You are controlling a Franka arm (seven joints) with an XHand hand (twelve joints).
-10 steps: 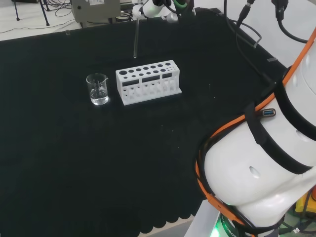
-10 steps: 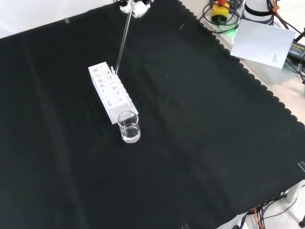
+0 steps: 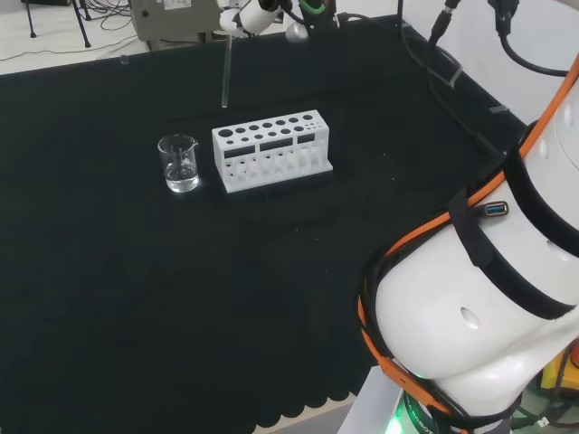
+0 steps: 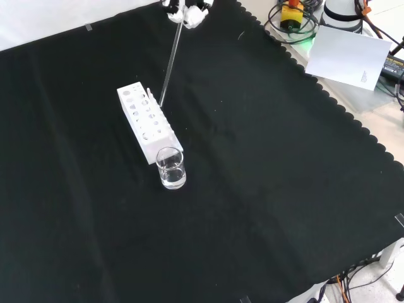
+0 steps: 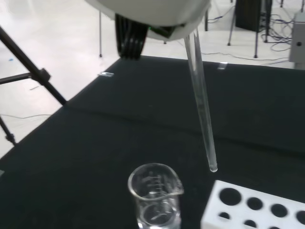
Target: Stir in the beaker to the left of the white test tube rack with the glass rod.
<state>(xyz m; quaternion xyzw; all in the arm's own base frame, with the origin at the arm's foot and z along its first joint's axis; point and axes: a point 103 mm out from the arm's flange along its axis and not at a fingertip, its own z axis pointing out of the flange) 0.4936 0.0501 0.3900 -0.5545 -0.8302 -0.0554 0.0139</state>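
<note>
I see the robot hand [image 4: 187, 12] pinching the glass rod [image 4: 170, 62] above the white test tube rack [image 3: 271, 150], near the beaker [image 3: 179, 163].

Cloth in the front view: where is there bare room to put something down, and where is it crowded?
Bare black cloth lies right of and below the beaker, and left of the white rack. The only crowded spot is where beaker and rack stand close together, with the glass rod hanging from the hand over the rack's far end.

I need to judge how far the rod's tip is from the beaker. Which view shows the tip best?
The wrist view: the glass rod ends to the right of the beaker, just above the rack's edge in the picture. In head and front views it is a thin faint line near the rack.
</note>
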